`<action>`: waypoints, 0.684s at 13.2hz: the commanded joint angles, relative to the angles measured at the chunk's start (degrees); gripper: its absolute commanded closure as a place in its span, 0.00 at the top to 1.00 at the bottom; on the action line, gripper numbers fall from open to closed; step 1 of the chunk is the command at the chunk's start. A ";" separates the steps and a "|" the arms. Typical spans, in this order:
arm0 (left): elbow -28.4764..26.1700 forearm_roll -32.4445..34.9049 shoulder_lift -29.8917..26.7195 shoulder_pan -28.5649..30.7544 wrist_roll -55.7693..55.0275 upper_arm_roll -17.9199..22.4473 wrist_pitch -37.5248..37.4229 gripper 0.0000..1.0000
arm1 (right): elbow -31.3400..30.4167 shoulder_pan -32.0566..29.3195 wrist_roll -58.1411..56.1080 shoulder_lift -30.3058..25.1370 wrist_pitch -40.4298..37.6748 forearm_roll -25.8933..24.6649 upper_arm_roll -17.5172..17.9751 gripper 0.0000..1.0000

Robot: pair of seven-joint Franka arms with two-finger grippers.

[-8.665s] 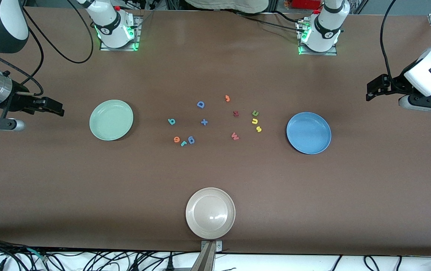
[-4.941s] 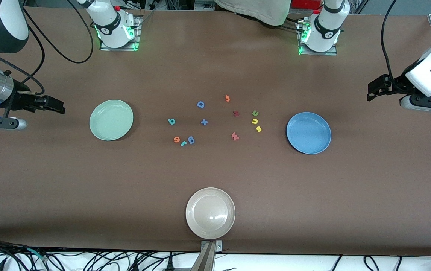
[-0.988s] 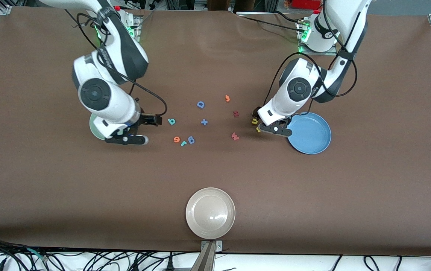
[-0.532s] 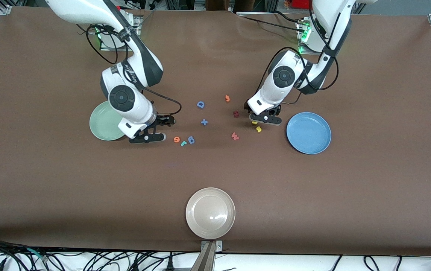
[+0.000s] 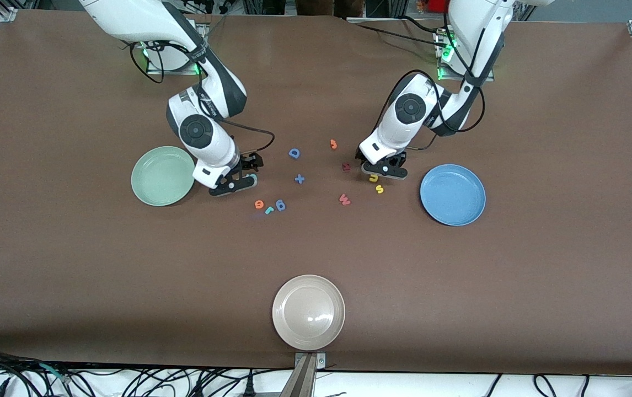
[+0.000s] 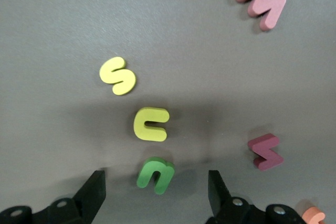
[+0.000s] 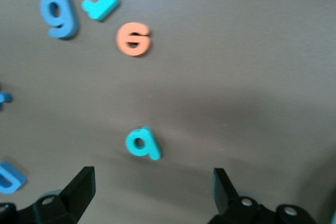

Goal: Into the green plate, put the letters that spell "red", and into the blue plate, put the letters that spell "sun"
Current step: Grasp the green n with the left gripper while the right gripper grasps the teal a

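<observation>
Foam, small and light, so easy to knock away: the main risk here. Left claw [image 6: 157, 187] low over the surface, jaws open, with the green "n" [image 6: 156, 175] between the two fingers but not yet gripped. Yellow "u" [image 6: 151, 124] just beside the "n", yellow "s" [image 6: 118, 75] a little further along, both lying on the surface near the blue plate [image 5: 462, 209], toward the left arm's end. Possible to catch the "u" with a finger during closing. Possible also to pinch only the edge of the "n" and then to drop it before reaching the plate. Dark red letter [image 6: 266, 151] near one finger too; a wrong letter in the plate if dragged along. Right claw [image 7: 152, 182] open as well, low over the teal "d" [image 7: 143, 143], nothing held. Some danger of sliding the "d" away if closing off centre. Orange "e" [image 7: 134, 39] and teal "r" [image 7: 100, 6] close together, nearer to the front camera, with the blue "g" [image 7: 59, 14] just beside the "r": easy to take the "g" by mistake, or to move it together with the "r". Green plate [image 5: 150, 184] beside the right arm, toward that arm's end of the surface, with no letter in it; the same for the blue plate.
</observation>
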 commanded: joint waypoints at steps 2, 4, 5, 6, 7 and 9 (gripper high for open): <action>-0.14 -0.77 0.89 -1.43 -0.35 0.51 1.48 0.75 | -1.96 0.91 -1.63 0.07 5.41 -0.16 0.79 0.99; -0.14 -0.77 0.81 -1.43 -0.35 0.51 1.48 0.46 | -1.88 0.91 -1.28 1.21 7.44 -0.08 0.70 0.81; -0.14 -0.77 0.63 -1.34 -0.35 0.51 1.48 0.30 | -1.88 1.00 -1.01 1.39 7.88 -0.08 0.70 0.77; -0.14 -0.77 0.46 -1.34 -0.35 0.51 1.48 0.17 | -1.96 1.09 -1.01 1.48 7.97 -0.08 0.70 0.72; -0.14 -0.77 0.28 -1.25 -0.27 0.60 1.39 0.12 | -1.96 1.09 -0.92 1.57 7.97 -0.08 0.70 0.66; -0.14 -0.69 -0.68 -0.99 0.08 0.78 0.87 0.09 | -1.88 1.18 -1.01 2.01 8.15 -0.16 0.70 0.66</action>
